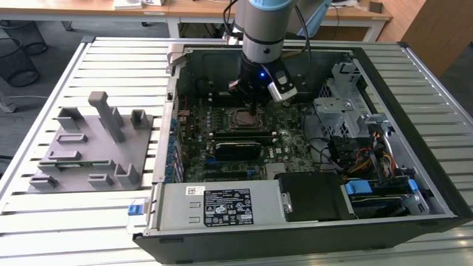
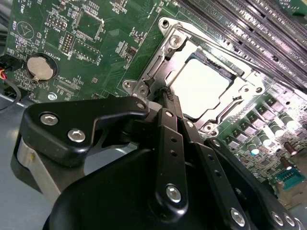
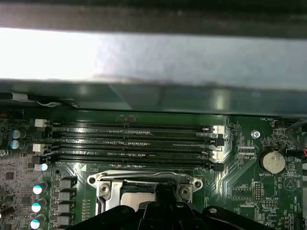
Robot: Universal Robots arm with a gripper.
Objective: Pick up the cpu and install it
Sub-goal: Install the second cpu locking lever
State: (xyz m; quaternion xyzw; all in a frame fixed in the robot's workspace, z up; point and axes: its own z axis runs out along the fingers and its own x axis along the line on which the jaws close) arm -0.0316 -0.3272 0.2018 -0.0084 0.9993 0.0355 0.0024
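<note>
Currently: PC case [image 1: 414, 183] lies open on slatted table [image 1: 111, 50], motherboard [image 1: 288, 138] facing up. Grey 3D-printed parts holder [image 1: 81, 149] sits on table at the exterior view's left of the case, well apart from arm.

Arm [image 1: 262, 33] reaches down into case; gripper [image 1: 255, 106] directly over cpu socket [image 1: 246, 117] in middle of board.

Second wrist view: gripper [image 2: 163, 92] fingers pressed together, nothing pinched between them, tips down at edge of socket's metal frame [image 2: 165, 40]. cpu [image 2: 199, 82] lies flat in socket, pale silvery top up, just beside the fingertips; can't tell if tips touch it. Coin cell [image 2: 41, 67] on board off to one side, apart from gripper.

First wrist view: socket frame [image 3: 144, 181] w/ cpu [image 3: 136, 197] partly hidden behind black gripper body [image 3: 163, 215]. Four mem slots [image 3: 134, 143] run alongside socket, between it and case wall. Coin cell [image 3: 272, 162] near slot ends.
</note>
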